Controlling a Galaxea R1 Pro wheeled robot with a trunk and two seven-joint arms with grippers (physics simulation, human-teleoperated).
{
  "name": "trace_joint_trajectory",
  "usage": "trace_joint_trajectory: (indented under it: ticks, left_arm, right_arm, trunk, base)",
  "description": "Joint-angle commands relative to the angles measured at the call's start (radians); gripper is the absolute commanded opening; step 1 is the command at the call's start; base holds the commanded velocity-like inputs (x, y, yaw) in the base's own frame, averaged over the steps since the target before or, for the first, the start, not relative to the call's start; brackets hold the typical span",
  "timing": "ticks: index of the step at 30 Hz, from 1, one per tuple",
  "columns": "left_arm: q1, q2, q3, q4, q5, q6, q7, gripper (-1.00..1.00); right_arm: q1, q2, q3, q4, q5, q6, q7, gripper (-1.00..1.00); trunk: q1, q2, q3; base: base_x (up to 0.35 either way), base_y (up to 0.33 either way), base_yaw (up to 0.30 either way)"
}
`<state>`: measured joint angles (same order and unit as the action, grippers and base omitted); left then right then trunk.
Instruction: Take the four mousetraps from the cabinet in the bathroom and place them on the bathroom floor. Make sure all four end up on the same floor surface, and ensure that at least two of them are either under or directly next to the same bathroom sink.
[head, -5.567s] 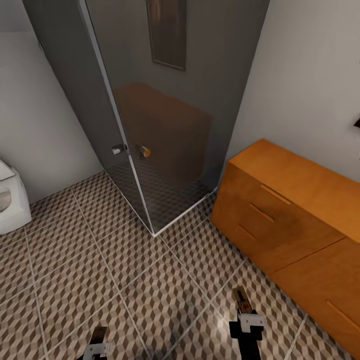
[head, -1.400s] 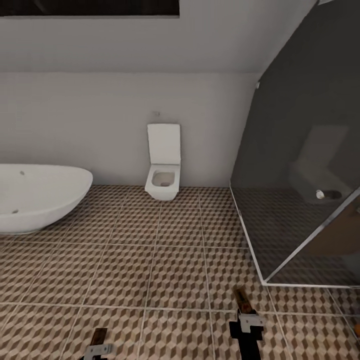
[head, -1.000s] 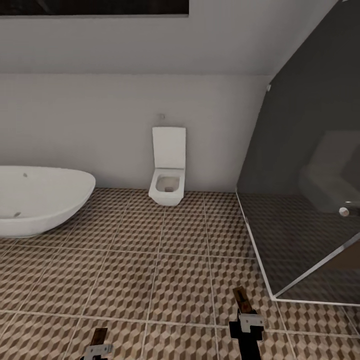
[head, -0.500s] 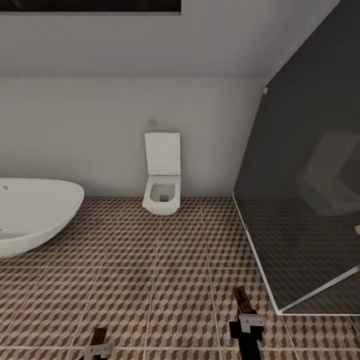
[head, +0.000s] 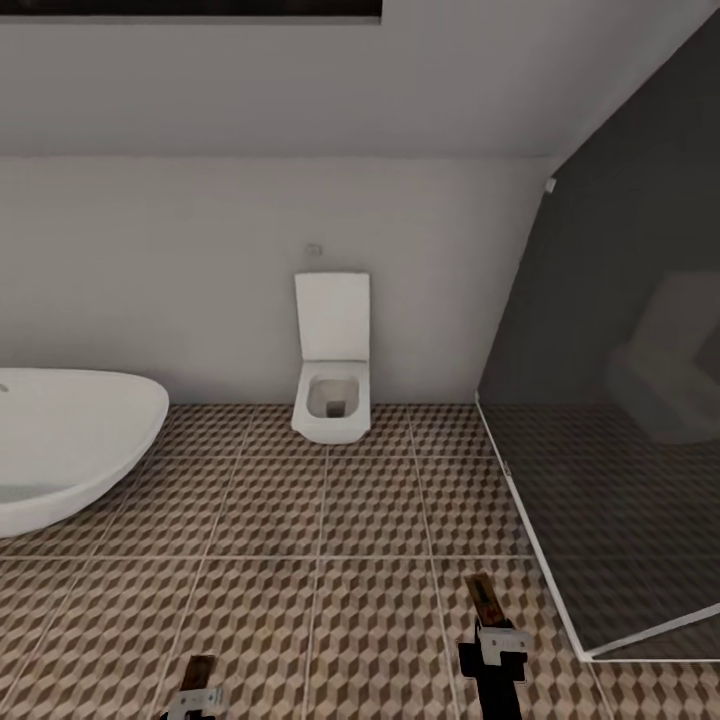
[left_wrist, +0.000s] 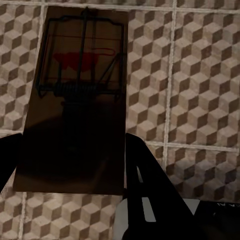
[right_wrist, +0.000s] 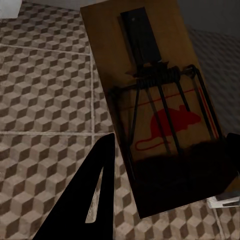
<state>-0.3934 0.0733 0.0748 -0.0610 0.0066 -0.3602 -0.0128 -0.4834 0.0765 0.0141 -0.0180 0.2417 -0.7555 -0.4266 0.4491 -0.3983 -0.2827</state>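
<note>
Mousetrap (left_wrist: 75, 100) clamped in left tool (head: 197, 690); second mousetrap (right_wrist: 160, 110) clamped in right tool (head: 492, 640), above bathroom floor (head: 370, 520).

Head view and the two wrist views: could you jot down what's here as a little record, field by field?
Place: bathroom floor, cube-pattern tiles
Ahead: square white toilet against the wall
To the left: oval white bathtub
To the right: dark glass shower screen
Left tool: shut on a mousetrap, red mark visible
Right tool: shut on a second mousetrap, red mouse print visible
Sink: none visible from here
</note>
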Motion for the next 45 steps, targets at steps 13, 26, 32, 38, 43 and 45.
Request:
trace_joint_trajectory:
  ticks: [13,26,32,38,43,45]
  left_arm:
    - [-0.001,0.0,0.006,0.001,-0.004,-0.003,0.002,-1.0]
    - [-0.001,0.0,0.006,0.002,-0.004,-0.003,0.002,-1.0]
    - [-0.001,0.0,0.006,0.002,-0.004,-0.003,0.002,-1.0]
    - [-0.001,0.0,0.006,0.002,-0.004,-0.003,0.002,-1.0]
    - [-0.001,0.0,0.006,0.002,-0.004,-0.003,0.002,-1.0]
    - [-0.001,0.0,0.006,0.002,-0.004,-0.003,0.002,-1.0]
  right_arm:
    - [-0.001,0.0,0.001,0.001,0.008,-0.001,-0.009,-1.0]
    - [-0.001,0.0,0.001,0.001,0.008,0.0,-0.009,-1.0]
    - [-0.001,0.0,0.001,0.001,0.008,0.0,-0.009,-1.0]
    - [-0.001,0.0,0.001,0.001,0.008,0.001,-0.009,-1.0]
    - [-0.001,0.0,0.001,0.001,0.008,0.0,-0.009,-1.0]
    - [-0.001,0.0,0.001,0.001,0.008,0.001,-0.009,-1.0]
  trunk:
    - [0.001,-0.002,-0.002]
    - [0.001,-0.002,-0.002]
    - [0.001,-0.002,-0.002]
    - [0.001,-0.002,-0.002]
    - [0.001,-0.002,-0.002]
    - [0.001,-0.002,-0.002]
  base:
    - [0.122,0.037,0.0]
    - [0.001,0.0,0.0]
    - [0.0,0.0,0.0]
    - [0.0,0.0,0.0]
    - [0.0,0.0,0.0]
    - [0.0,0.0,0.0]
